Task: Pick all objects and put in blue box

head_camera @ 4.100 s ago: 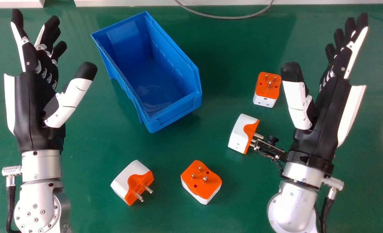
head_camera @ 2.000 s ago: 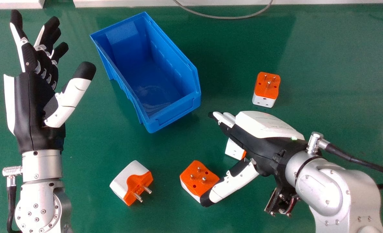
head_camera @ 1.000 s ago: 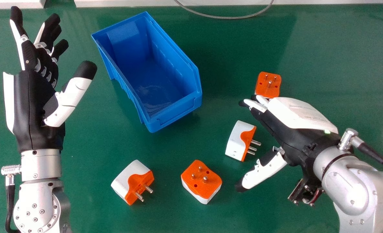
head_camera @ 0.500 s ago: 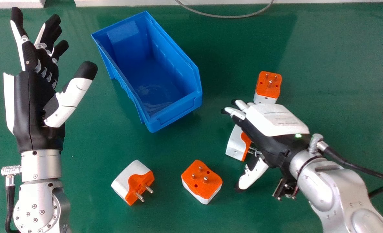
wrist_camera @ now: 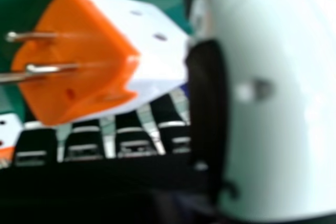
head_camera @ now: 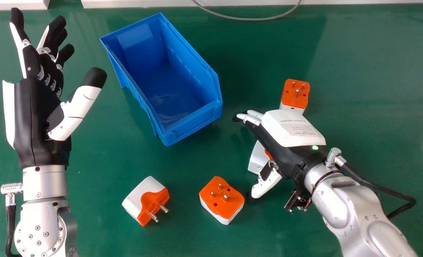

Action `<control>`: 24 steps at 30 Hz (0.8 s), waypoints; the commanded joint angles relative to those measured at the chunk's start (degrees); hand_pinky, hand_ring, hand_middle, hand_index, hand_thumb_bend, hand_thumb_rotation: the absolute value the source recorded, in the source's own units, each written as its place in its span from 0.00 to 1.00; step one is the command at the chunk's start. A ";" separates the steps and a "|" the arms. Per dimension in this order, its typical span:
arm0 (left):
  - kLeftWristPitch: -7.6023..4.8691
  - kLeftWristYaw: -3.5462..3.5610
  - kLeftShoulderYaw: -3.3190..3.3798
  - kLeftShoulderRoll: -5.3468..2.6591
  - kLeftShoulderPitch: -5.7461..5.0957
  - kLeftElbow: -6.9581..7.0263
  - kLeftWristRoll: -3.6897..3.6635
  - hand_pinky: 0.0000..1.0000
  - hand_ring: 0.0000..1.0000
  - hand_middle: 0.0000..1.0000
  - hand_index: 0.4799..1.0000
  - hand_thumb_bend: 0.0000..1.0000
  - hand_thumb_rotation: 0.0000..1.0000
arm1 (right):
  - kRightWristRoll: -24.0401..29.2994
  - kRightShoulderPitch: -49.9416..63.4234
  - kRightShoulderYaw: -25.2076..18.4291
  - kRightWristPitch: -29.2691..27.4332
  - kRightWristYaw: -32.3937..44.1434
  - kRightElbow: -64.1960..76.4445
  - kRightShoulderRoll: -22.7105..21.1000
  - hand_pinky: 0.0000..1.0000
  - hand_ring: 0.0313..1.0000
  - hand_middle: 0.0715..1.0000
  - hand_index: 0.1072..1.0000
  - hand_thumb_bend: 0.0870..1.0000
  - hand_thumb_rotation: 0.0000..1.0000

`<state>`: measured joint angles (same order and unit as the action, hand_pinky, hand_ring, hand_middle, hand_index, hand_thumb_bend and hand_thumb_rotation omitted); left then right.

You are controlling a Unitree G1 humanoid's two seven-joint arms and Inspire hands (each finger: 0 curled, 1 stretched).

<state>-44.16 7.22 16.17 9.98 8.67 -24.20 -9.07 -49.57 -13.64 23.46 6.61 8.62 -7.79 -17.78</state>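
The right hand (head_camera: 286, 153) is positioned palm inward over the covered adapter (head_camera: 257, 159); its fingers are extended side by side, pointing toward the blue box (head_camera: 196, 119), with the thumb set apart on the near side; this arrangement presumably brackets the body for a grasp across its width; the right hand view shows the adapter between fingers and thumb, pins exposed; contact cannot be confirmed, as the back of the hand hides much of that zone from above.

The left hand (head_camera: 36, 117) is at the left of the head view, fingers fanned and straight, thumb apart; it holds nothing.

Three further adapters rest on the green table (head_camera: 375, 71): the far adapter (head_camera: 295, 94), pins up, just beyond the right hand; the middle adapter (head_camera: 222, 200), pins up; the left adapter (head_camera: 140, 196), on its side, pins facing away from the box. No adapter is in the box; the task is judged to be at its first pick.

Next, curl the fingers and thumb evenly about the body; an off-centre closure could rotate the adapter or snag its pins; the smooth, curved casing may slip if pinched near an edge.
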 commanded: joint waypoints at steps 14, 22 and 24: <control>-0.95 -0.10 0.36 0.38 0.45 0.17 -0.37 0.89 0.93 0.91 0.82 0.87 0.50 | 1.87 -0.33 -0.28 2.10 2.37 3.79 -0.66 0.31 0.40 0.47 0.47 0.45 0.00; -1.04 0.14 0.17 0.38 0.96 -0.22 -0.45 0.89 0.93 0.91 0.82 0.86 0.50 | 3.72 -0.14 -1.05 0.22 0.48 4.31 -1.12 0.30 0.40 0.48 0.47 0.44 0.00; -1.22 -0.14 0.23 0.47 1.08 -0.45 0.01 0.89 0.93 0.91 0.82 0.86 0.50 | 4.63 0.19 -1.56 0.01 -0.01 4.90 -0.82 0.30 0.40 0.49 0.47 0.44 0.00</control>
<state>-44.24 7.34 16.14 9.98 9.09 -24.72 -9.07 -45.62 -13.46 22.85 7.72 10.03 -5.17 -18.60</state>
